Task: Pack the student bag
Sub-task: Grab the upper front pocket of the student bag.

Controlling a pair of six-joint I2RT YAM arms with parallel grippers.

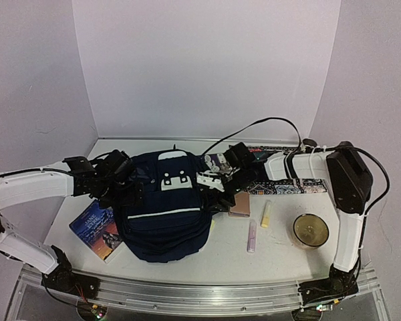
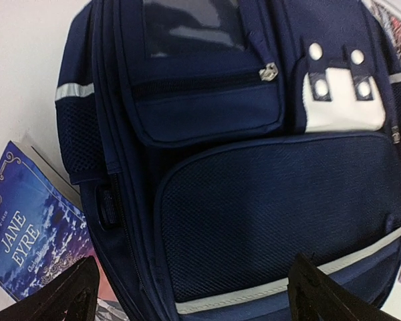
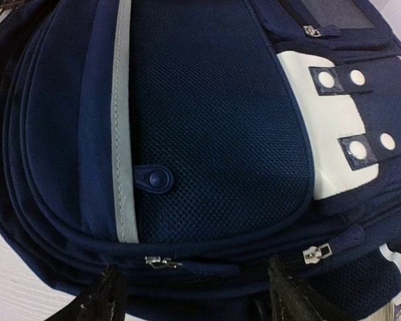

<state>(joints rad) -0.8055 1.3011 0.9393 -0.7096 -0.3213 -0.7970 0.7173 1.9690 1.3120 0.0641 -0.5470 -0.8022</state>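
Observation:
The student bag (image 1: 164, 214), dark navy with white stripe trim and a white patch, lies flat in the middle of the table. My left gripper (image 1: 127, 184) is at its left side and my right gripper (image 1: 212, 187) at its right side. In the left wrist view the gripper (image 2: 194, 301) is open wide over the bag's mesh front pocket (image 2: 267, 200), holding nothing. In the right wrist view the gripper (image 3: 197, 297) is open just above the bag's side zippers, with a silver zipper pull (image 3: 162, 263) between its fingers and a second pull (image 3: 317, 253) to the right.
A blue Jane Eyre book (image 1: 95, 229) lies left of the bag, partly under it, and shows in the left wrist view (image 2: 27, 234). Right of the bag are a brown flat item (image 1: 240, 202), a yellow marker (image 1: 266, 214), a pink pen (image 1: 252, 236), a bowl (image 1: 311, 231) and a patterned mat (image 1: 291, 185).

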